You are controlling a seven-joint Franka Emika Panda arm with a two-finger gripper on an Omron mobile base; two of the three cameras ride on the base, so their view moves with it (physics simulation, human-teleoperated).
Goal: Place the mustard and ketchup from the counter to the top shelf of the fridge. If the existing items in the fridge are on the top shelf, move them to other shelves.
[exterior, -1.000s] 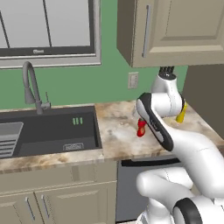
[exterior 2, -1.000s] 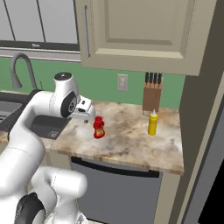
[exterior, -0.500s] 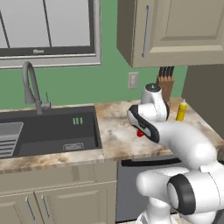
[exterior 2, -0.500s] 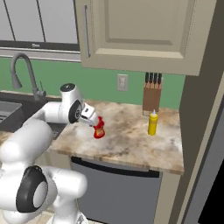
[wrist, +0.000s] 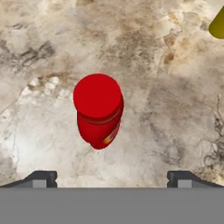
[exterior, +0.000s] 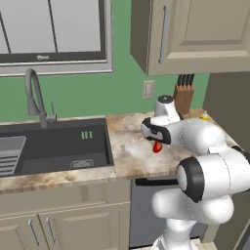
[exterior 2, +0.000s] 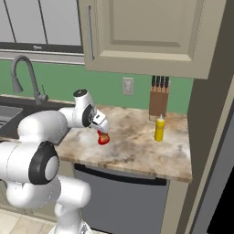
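Note:
The ketchup (exterior 2: 103, 138), a small red squeeze bottle, stands upright on the marbled counter (exterior 2: 137, 146). My gripper (exterior 2: 101, 128) hangs just above its cap, open and holding nothing. In the hand view the red cap (wrist: 98, 109) lies ahead of the two spread fingertips (wrist: 41, 178), and my gripper (wrist: 112, 179) looks straight down on it. From the left, the ketchup (exterior: 157, 145) peeks out under the gripper (exterior: 154, 135). The mustard (exterior 2: 159, 129), a yellow bottle, stands to the right near the knife block; its body (wrist: 217, 24) shows at the hand view's corner and its tip (exterior: 205, 115) behind my arm.
A knife block (exterior 2: 158, 98) stands against the green wall behind the mustard. A dark sink (exterior: 53, 146) with a curved faucet (exterior: 34, 93) lies to the left. Wall cabinets (exterior 2: 141, 36) hang overhead. A tall grey-brown panel (exterior 2: 208, 114) bounds the counter on the right.
The arm has folded down and the hand has dropped from above the counter to just over the ketchup. The jaws have stayed open; both bottles have not moved.

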